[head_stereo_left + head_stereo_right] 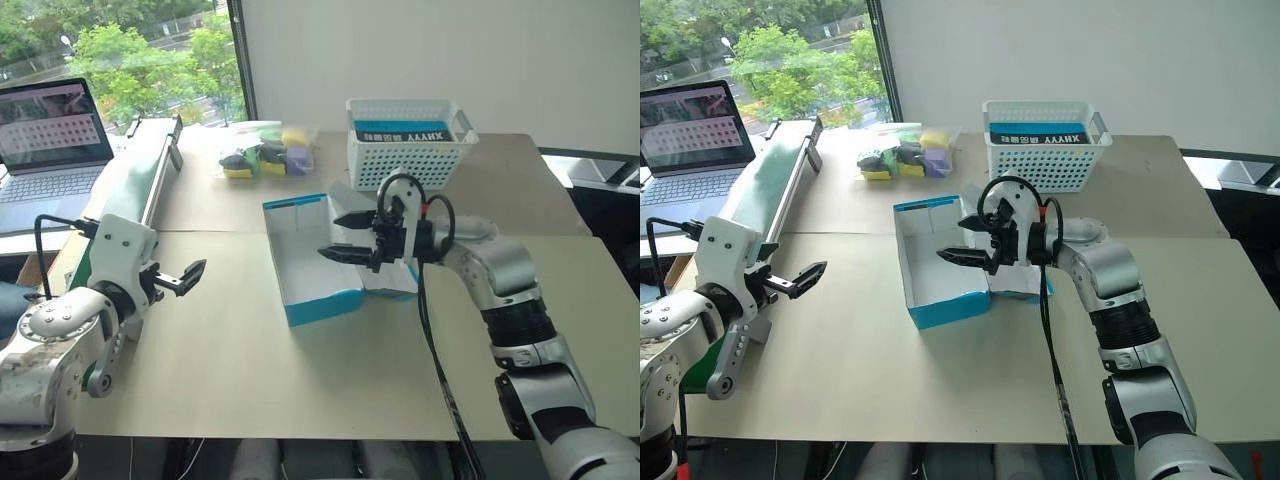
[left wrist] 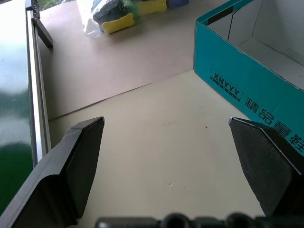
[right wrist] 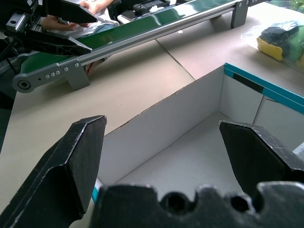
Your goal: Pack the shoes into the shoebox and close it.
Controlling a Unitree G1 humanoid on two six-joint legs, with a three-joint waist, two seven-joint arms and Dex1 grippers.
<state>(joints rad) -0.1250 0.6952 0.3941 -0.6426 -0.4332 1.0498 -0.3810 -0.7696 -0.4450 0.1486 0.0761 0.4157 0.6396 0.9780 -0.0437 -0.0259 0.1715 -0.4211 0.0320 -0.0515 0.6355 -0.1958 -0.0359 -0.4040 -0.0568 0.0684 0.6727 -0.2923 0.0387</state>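
The shoebox [image 1: 312, 262] sits open on the tan table [image 1: 250, 350], near the middle, between my two arms. It is bright blue-teal outside and plain white inside, and I see nothing lying on its white floor. Its walls stand upright, with a dark strip along one upper edge, and its lid hangs off the side nearest my right arm. On the long outer wall, the left wrist view shows dark lettering: "XHYYY" in a small frame, followed by larger Chinese characters that I cannot read in full.

My right gripper [image 1: 345, 236] hovers over the box's open top, pointing toward my left, its two black fingers [image 3: 71, 166] spread wide with nothing between them. My left gripper [image 1: 185, 275] hangs above bare table well to the left of the box, likewise spread wide and empty.

Behind the box stands a white perforated basket [image 1: 408, 150] holding a blue item [image 1: 403, 131] printed with white letters, seen upside down, seemingly the same "XHYYY". A clear bag of yellow, black and purple pieces [image 1: 266, 155] lies beside the basket.
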